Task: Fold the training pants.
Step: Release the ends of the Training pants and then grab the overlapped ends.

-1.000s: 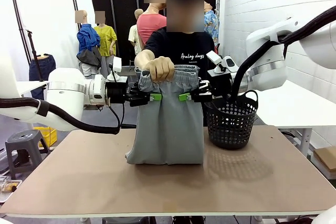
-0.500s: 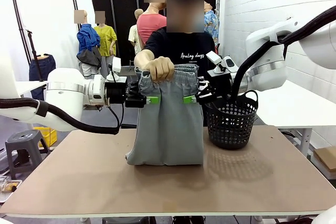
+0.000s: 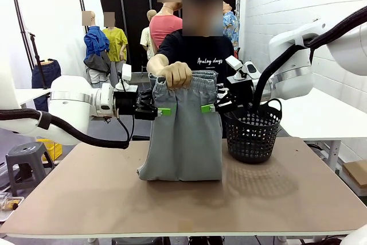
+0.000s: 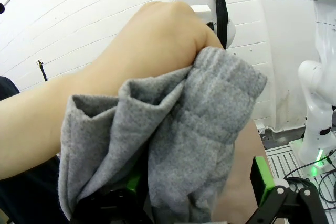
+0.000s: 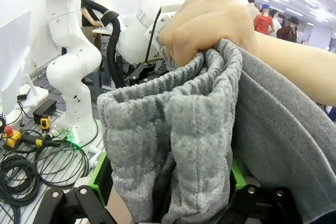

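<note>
Front view: the training pants [image 3: 184, 136] hang from the person's hand [image 3: 175, 74], hems on the counter [image 3: 86, 199]. The left pincer [image 3: 163, 111] and right pincer [image 3: 207, 108], flanking the waistband, have crept slightly lower and outward within a second, so grasping seems imminent. Left wrist view: the green pads [image 4: 261, 174] stand spread around bunched waistband. Right wrist view: likewise spread, with cloth between.

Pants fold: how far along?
Done: little. The training pants hang upright, lower end resting on the table. In hand: the person's hand holds the waistband up; left gripper and right gripper straddle its side edges, jaws open. Left: grip, lay down, fold.
</note>
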You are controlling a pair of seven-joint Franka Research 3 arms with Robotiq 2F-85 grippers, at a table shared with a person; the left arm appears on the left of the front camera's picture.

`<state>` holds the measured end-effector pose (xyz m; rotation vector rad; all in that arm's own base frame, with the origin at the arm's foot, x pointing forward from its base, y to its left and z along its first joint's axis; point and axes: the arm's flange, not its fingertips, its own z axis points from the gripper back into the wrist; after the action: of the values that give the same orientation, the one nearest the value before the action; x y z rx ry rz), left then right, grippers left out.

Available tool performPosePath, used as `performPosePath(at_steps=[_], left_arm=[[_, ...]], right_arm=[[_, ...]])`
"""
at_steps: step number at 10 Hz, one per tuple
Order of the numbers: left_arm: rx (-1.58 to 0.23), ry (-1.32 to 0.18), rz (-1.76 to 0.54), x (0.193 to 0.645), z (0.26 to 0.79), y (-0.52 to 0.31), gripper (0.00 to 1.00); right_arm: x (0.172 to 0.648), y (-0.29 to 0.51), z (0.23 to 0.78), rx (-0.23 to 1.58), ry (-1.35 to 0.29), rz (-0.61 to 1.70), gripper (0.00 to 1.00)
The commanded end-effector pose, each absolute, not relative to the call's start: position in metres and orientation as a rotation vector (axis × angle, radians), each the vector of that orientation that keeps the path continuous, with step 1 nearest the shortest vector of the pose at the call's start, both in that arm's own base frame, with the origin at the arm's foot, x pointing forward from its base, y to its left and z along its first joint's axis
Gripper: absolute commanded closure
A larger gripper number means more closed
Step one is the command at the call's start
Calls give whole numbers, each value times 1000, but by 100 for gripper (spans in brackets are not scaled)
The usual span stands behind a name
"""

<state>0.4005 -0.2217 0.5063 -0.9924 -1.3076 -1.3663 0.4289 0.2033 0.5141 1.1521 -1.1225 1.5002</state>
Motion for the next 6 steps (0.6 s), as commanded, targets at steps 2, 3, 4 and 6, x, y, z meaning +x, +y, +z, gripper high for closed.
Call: performPosePath(at_steps=[2,3,4,6], left_arm=[[-931,-1318,-1320,393,507,-209,0],[-920,-1322,-1314,390,506,-208,0],[-889,-1330,-1296,389,506,-206,0],[-801,-1364,-1240,388,506,-204,0]], right_arm=[[425,195,514,1103,-1141,1440,0],[422,192,512,1093,-1151,1431,0],[420,189,511,1061,-1190,1420,0],[418,184,513,1011,-1253,1385,0]])
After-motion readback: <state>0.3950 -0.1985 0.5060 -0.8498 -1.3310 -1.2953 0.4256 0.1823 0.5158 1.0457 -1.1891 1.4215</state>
